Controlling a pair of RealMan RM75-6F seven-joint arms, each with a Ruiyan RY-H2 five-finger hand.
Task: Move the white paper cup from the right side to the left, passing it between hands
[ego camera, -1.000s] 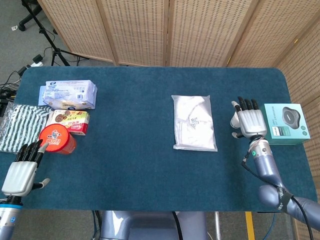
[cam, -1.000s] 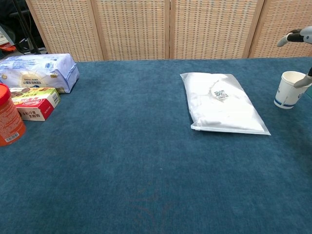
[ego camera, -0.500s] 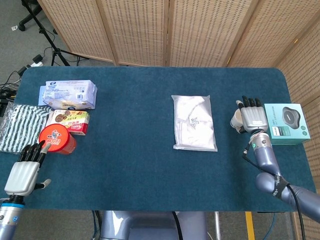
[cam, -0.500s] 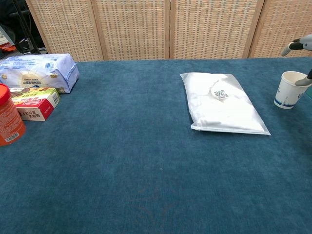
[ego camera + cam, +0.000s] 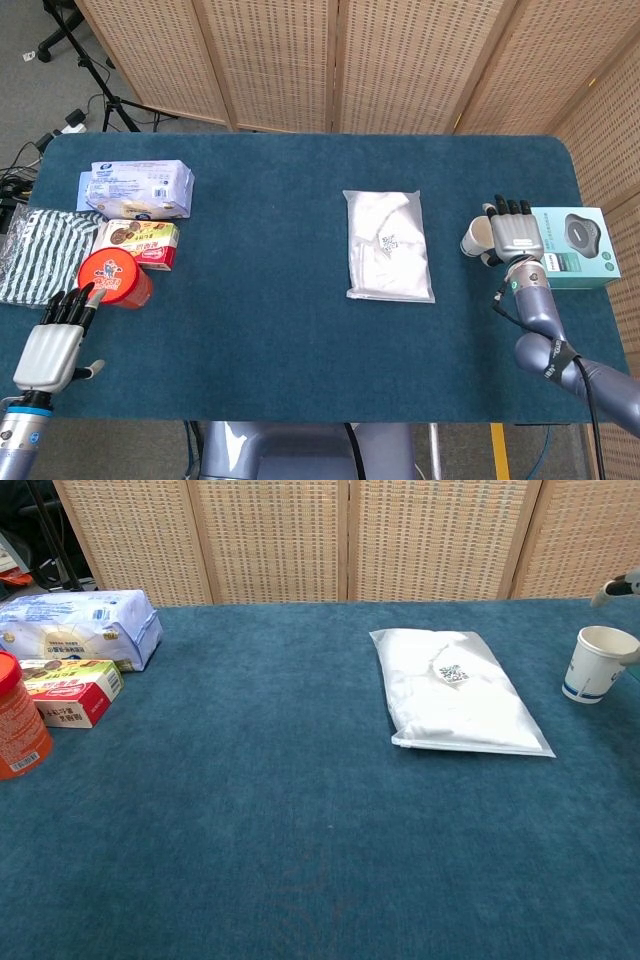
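right hand (image 5: 514, 235) shifted rightward, paper cup (image 5: 598, 664) just left.

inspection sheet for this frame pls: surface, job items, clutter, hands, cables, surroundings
Surface: blue cloth table.
Job items: white paper cup upright at right edge.
Clutter: white plastic pouch centre; tissue pack, snack box, red-lidded jar, striped bag left; teal box right.
Hands: right hand beside the cup, grip unclear; left hand open, holding nothing.
Cables: floor leads far left.
Surroundings: wicker screens behind.
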